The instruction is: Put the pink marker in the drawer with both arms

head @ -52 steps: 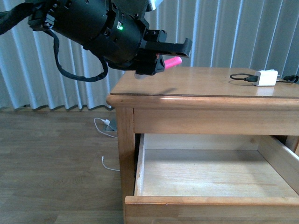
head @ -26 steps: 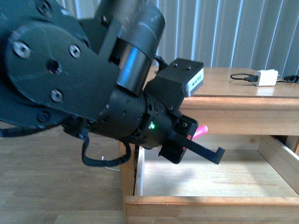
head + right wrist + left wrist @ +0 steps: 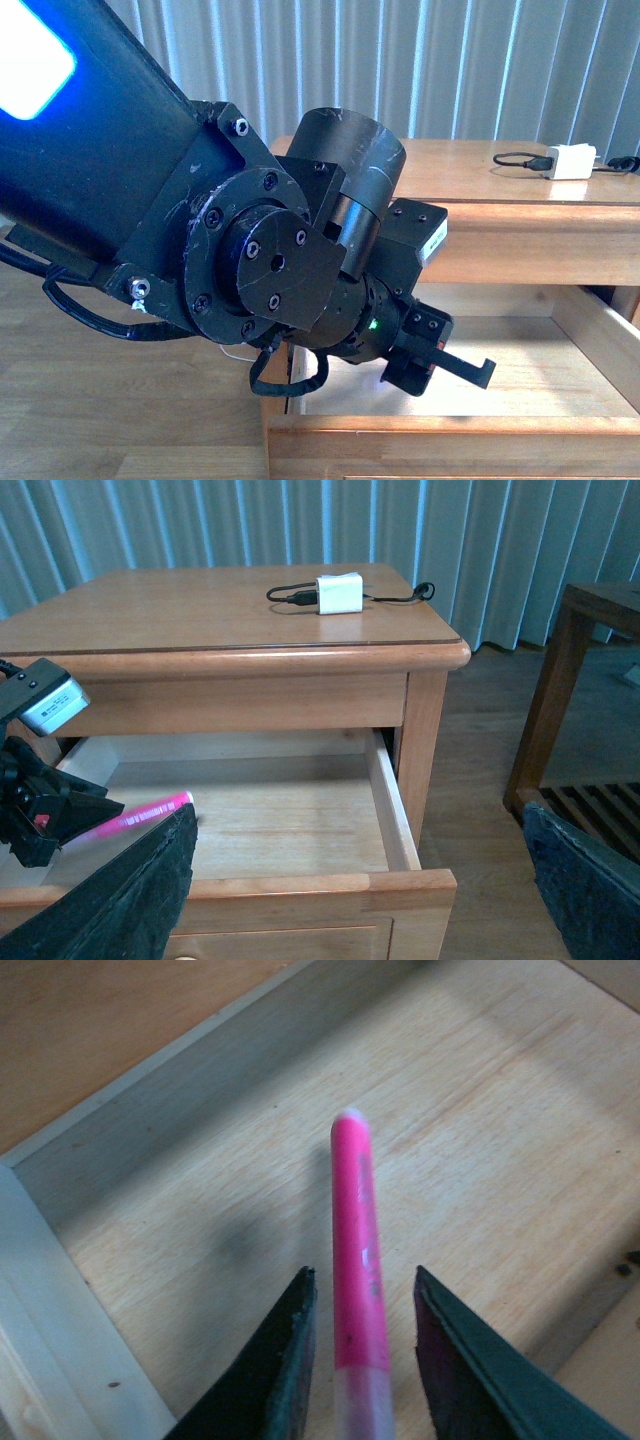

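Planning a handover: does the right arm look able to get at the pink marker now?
Probably yes: the drawer is pulled well open, and the pink marker lies on its floor between the open left fingers, with nothing across the free end.

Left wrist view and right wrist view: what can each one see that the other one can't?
Only the left wrist view shows the left tool close up, with a finger on each side of the pink marker. Only the right wrist view shows the cabinet top, the white charger, the curtains and a second wooden table. Both show the pink marker on the pale floor of the open drawer.
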Robot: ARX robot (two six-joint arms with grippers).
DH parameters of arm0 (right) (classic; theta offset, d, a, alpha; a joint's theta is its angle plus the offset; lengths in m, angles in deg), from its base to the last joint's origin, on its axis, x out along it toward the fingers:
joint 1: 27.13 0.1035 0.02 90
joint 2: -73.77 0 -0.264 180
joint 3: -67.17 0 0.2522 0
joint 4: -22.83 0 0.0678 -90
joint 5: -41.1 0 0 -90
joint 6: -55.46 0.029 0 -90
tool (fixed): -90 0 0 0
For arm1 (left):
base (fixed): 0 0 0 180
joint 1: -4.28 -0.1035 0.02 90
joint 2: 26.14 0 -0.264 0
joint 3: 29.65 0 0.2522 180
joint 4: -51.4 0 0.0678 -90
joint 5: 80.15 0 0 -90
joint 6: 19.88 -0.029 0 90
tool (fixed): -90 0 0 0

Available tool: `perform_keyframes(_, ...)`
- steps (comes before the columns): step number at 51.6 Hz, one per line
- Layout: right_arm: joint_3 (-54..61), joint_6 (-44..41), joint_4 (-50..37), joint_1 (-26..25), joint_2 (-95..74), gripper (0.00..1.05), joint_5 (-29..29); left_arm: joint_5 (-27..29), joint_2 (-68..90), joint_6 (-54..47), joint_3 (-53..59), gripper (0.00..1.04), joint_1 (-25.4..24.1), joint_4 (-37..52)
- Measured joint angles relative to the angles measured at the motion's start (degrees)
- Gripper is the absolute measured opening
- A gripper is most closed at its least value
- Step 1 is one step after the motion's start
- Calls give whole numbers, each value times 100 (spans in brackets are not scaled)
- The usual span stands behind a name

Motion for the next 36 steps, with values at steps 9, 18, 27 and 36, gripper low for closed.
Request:
perform_keyframes(9, 0, 0, 0, 0, 0, 96, 0, 79, -315, 63, 208, 68, -20, 61)
perform_keyframes(18, 0, 0, 0, 0, 0, 96, 0, 254, -1080, 103, 748, 93, -122, 208)
perform_keyframes(27, 0, 0, 0, 0, 0, 96, 0, 820, -2369, 136, 1615, 99, -544, 446)
perform_keyframes(36, 0, 0, 0, 0, 0, 96, 0, 1375, -3901, 101, 2704, 99, -1097, 787)
